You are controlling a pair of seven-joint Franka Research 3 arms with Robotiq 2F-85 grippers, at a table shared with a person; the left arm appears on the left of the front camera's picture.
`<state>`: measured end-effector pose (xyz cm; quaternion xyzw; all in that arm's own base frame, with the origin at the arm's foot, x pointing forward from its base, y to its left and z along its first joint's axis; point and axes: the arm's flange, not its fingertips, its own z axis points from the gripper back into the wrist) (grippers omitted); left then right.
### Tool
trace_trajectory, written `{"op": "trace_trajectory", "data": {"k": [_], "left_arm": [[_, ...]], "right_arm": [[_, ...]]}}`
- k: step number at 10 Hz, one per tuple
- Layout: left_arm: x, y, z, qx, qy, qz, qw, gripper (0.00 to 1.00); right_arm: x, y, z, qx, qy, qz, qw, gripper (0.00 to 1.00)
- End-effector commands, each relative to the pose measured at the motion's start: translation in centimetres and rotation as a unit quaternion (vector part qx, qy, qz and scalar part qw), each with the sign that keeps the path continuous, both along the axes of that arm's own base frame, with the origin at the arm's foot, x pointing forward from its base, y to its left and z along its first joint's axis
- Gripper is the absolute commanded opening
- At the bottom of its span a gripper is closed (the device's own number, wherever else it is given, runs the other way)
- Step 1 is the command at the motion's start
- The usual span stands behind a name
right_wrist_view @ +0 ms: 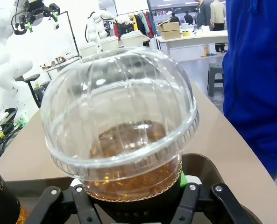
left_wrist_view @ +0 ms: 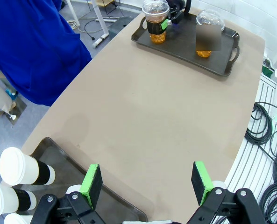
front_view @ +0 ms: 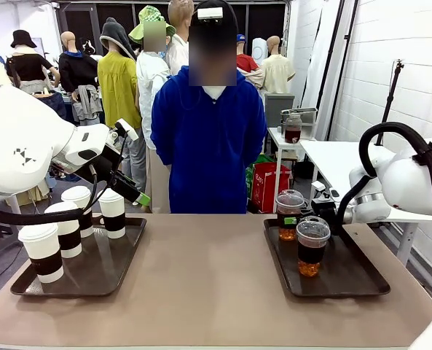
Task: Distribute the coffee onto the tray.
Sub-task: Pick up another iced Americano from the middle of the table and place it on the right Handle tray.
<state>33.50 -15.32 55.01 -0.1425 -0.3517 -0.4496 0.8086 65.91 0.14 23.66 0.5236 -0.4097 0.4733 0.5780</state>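
On right tray [front_view: 361,281], right gripper [front_view: 308,217] clamps far dome-lidded cup [front_view: 289,214], 12 o'clock of its twin [front_view: 312,245]. Risk: jerky lift slops coffee or clips twin. Left gripper [left_wrist_view: 147,182] open over left tray [front_view: 92,281] w/ four paper cups [front_view: 70,227].

No text, label or number could be read. A red bag [front_view: 269,184] stood on the floor behind and just to the right of the person and carried white lettering too small to make out. The left arm's white casing [front_view: 20,146] bore only a small black geometric mark, with no letters.
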Motion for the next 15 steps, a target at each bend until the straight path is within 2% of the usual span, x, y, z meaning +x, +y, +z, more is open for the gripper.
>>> {"op": "trace_trajectory", "data": {"k": [1, 2, 7, 15], "left_arm": [[0.1, 0.1, -0.1, 0.000, -0.003, -0.006, 1.000, 1.00], [0.1, 0.1, -0.1, 0.000, -0.003, -0.006, 1.000, 1.00], [0.1, 0.1, -0.1, 0.000, -0.003, -0.006, 1.000, 1.00], [0.1, 0.1, -0.1, 0.000, -0.003, -0.006, 1.000, 1.00]], "right_arm": [[0.5, 0.2, 0.5, 0.001, 0.001, 0.000, 1.000, 0.84], [0.4, 0.1, 0.5, -0.004, 0.005, 0.001, 1.000, 1.00], [-0.2, -0.8, 0.6, -0.013, 0.012, -0.007, 1.000, 1.00], [-2.2, -8.0, 1.0, -0.031, 0.015, -0.070, 0.997, 1.00]]}}
